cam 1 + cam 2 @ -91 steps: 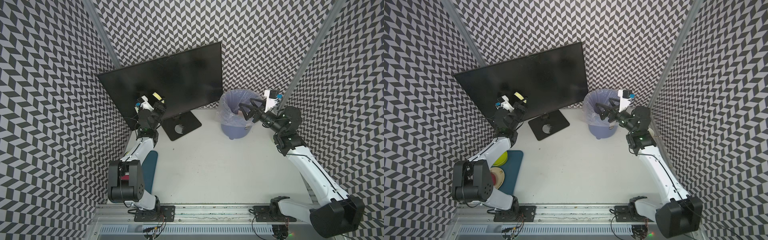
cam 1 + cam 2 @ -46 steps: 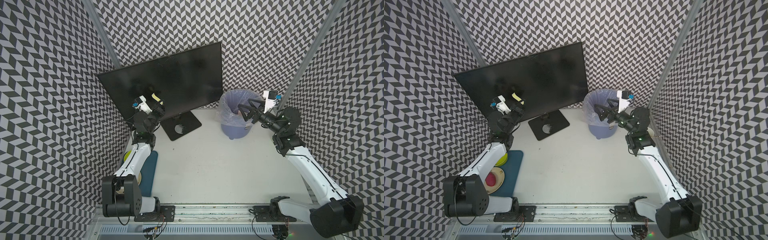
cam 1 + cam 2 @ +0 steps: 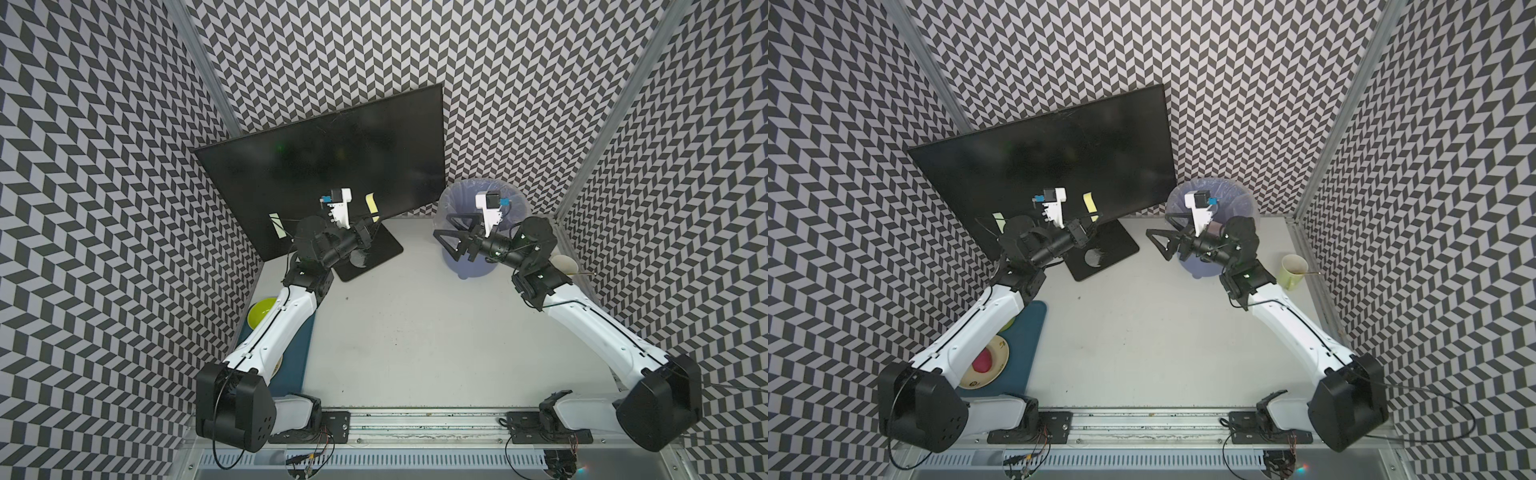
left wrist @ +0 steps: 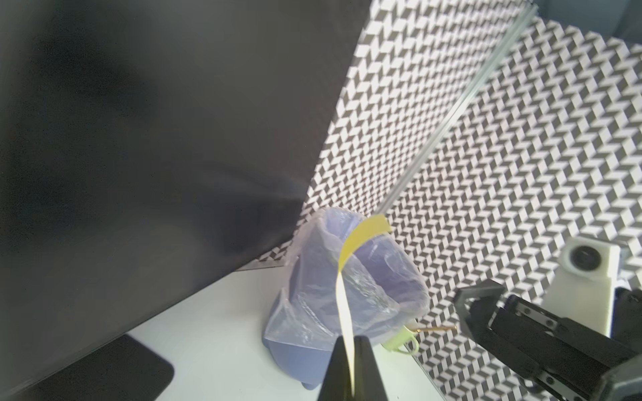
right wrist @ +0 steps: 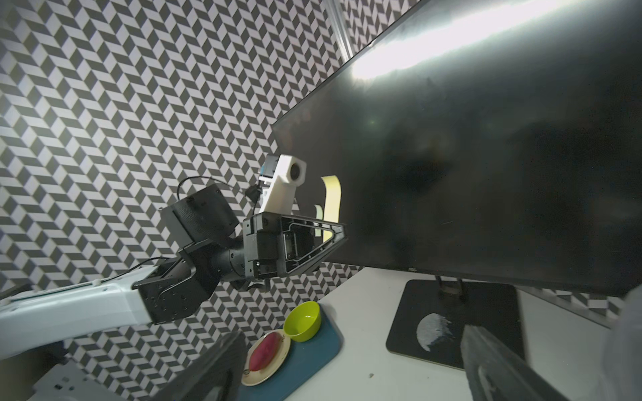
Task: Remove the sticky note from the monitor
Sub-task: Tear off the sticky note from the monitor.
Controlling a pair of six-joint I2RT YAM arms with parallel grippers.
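**Step in hand:** withdrawing the peeled note.

The left end effector (image 3: 372,221) is closed on the lower end of the yellow sticky note (image 3: 371,202). In the left wrist view the strip rises from between the fingertips (image 4: 366,368) and curls over at its free end. The monitor (image 3: 332,166) stands just beyond this end effector, close alongside the note. A second, pale sticky note shows on the black glass. No contact between the yellow note and the screen is visible, so the peel is judged complete.

The right end effector (image 3: 441,225) is fully open and empty. It sits near the lined waste bin (image 3: 454,203), above the worktop (image 3: 415,332), with its fingertips facing the left end effector.

**Next move, as judged:** carry the note away from the screen toward the bin, which lies ahead of the left end effector, or pass it to the open right end effector. Hold the pinch firm. The adhesive edge may re-stick to the glass or cling to a finger on release.
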